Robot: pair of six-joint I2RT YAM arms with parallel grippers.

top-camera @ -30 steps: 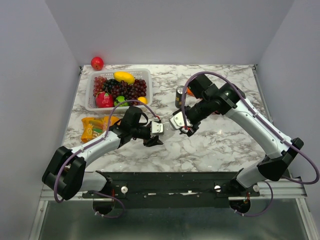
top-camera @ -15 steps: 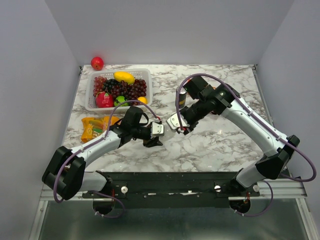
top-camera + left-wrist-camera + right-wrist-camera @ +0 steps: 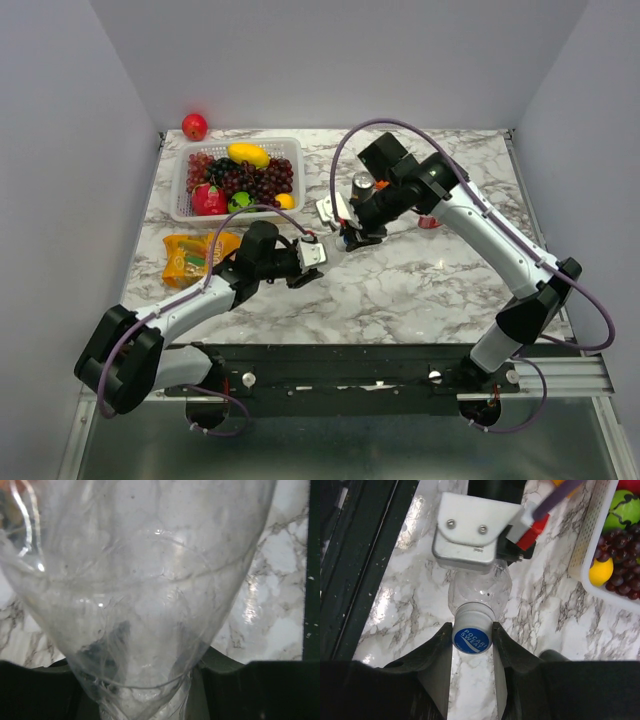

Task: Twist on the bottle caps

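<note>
The plain clear bottle (image 3: 145, 580) fills the left wrist view, with my left gripper (image 3: 142, 690) shut on its lower part. In the right wrist view its neck (image 3: 480, 587) points at the camera, and the blue cap (image 3: 472, 635), white-sided and printed POCARI SWEAT, sits on its mouth. My right gripper (image 3: 472, 639) is shut on the cap, with a finger touching each side. In the top view the two grippers, left (image 3: 316, 258) and right (image 3: 345, 237), meet at mid-table. A small red piece (image 3: 428, 222) shows beside the right arm. The labelled bottle is partly in view.
A white basket (image 3: 297, 152) of toy fruit stands at the back left and also shows in the right wrist view (image 3: 592, 535). A dark drink can (image 3: 360, 188) stands just behind the right gripper. An orange snack packet (image 3: 188, 256) lies at the left, and a red apple (image 3: 194, 126) at the far back left.
My right arm has swung left and farther back, bringing its gripper up against the left gripper. The left gripper has shifted slightly back.
</note>
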